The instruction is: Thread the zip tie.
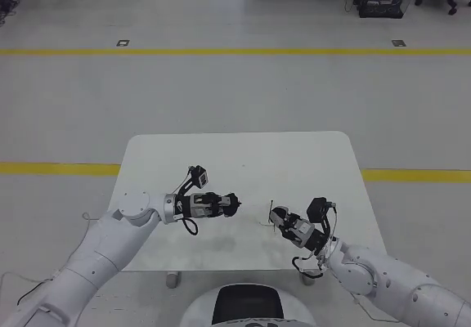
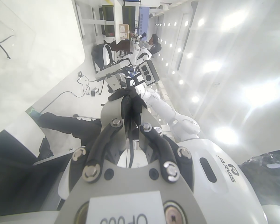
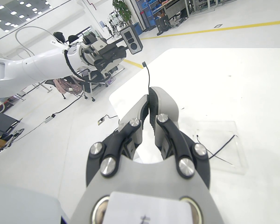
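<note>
Where the zip tie (image 3: 148, 78) sits: pinched in the right gripper (image 3: 149, 94), head end free beyond the fingertips, above the table (image 1: 301, 155).
Right gripper: clenched on the tie, raised over the table, pointing at the other arm.
Left gripper (image 1: 234, 203): fingers pressed together, held level, facing it, apart.
Clear tray (image 3: 224, 166): on the table, holding black ties.

Zip tie (image 3: 148, 75) in right jaws, left jaws opposite, over table (image 1: 301, 155)
</note>
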Controlling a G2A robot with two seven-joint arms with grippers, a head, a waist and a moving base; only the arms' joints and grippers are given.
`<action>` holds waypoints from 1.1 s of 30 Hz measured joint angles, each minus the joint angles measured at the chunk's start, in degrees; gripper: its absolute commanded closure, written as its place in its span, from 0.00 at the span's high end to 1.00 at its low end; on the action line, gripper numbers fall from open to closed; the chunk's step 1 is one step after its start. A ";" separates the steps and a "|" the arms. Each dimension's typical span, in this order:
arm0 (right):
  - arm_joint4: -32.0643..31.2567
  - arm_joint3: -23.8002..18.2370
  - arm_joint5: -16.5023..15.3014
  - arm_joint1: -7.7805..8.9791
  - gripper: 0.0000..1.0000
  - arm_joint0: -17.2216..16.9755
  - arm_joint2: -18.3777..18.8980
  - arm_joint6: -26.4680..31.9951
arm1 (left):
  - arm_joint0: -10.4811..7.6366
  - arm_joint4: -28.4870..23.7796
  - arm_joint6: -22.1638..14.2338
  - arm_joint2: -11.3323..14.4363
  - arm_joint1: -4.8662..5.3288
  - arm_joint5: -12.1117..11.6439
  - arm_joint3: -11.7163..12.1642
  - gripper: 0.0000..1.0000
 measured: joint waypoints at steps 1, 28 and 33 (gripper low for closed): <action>0.00 0.00 0.00 0.00 0.00 0.00 0.00 0.00 | 0.00 0.00 0.00 0.00 0.00 0.00 0.00 0.00; 10.29 -2.45 0.00 -1.00 0.00 -3.87 -1.54 -10.11 | 0.00 0.00 0.00 0.00 0.00 0.00 0.00 0.00; 10.29 -2.45 0.00 -1.00 0.00 -3.87 -1.53 -10.10 | 0.00 0.00 0.00 0.00 0.00 0.00 0.00 0.00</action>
